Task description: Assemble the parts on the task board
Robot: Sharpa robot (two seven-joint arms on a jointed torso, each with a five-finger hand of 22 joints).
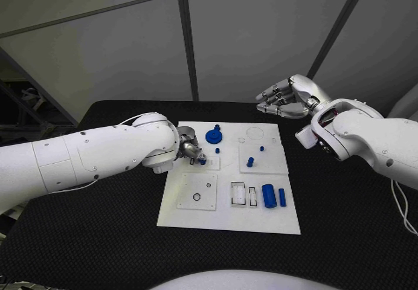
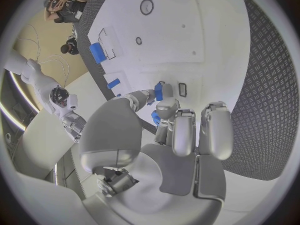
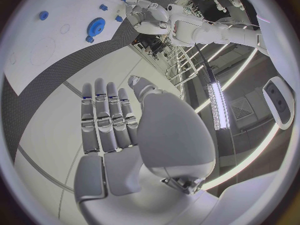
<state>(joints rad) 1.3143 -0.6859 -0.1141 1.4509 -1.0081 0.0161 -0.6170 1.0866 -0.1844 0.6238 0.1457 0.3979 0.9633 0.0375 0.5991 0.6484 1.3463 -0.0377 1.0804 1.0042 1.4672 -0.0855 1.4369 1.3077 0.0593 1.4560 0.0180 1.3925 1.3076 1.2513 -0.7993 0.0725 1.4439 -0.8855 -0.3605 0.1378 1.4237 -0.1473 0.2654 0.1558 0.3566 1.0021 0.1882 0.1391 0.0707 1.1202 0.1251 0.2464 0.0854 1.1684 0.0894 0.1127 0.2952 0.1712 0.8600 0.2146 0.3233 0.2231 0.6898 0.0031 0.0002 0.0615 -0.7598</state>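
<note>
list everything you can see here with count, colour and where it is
task board: one, white, middle of the table
table: one, black, under the board
gear-shaped part: one, blue, far end of the board
pegs: three, blue, standing mid-board and right of it
cylinders: two, blue, side by side, near right of the board
small part: one, blue, pinched by the left robot hand
left robot hand: silver, at the board's left edge
right robot hand: silver, raised beyond the board's far right corner, holding nothing

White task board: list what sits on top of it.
On the white task board: blue gear, small blue pegs, blue cylinder. The left robot hand pinches a blue piece, mostly covered.
</note>
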